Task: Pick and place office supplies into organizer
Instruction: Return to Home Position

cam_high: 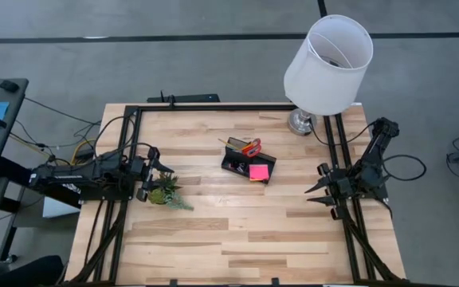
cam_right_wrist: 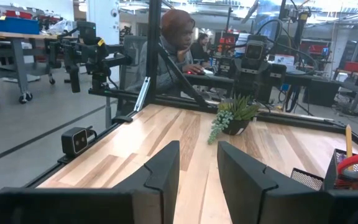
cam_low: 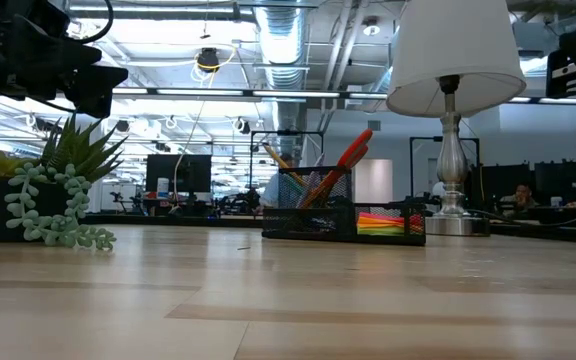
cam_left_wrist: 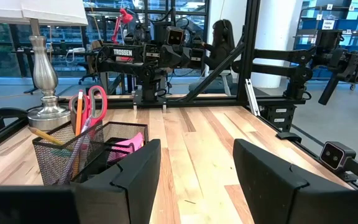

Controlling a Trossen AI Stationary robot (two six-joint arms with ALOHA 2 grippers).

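The black mesh organizer (cam_high: 249, 162) stands mid-table. Its taller box holds the red-handled scissors (cam_high: 251, 147) and several pens and pencils (cam_left_wrist: 78, 113), standing upright. The pink sticky pad (cam_high: 258, 171) lies in the low section, which also shows in the low view (cam_low: 383, 222). My left gripper (cam_high: 158, 178) hovers open at the table's left side, above the green plant, pointing at the organizer (cam_left_wrist: 89, 152). My right gripper (cam_high: 310, 195) hovers open at the right side, clear of the organizer. Eraser and clips are too small to make out.
A small green plant (cam_high: 167, 194) sits just under my left gripper, on the table's left part. A white-shaded lamp (cam_high: 327, 54) stands at the far right corner. Bare wood lies between the organizer and the near edge. A person (cam_right_wrist: 178, 46) sits beyond the table's left side.
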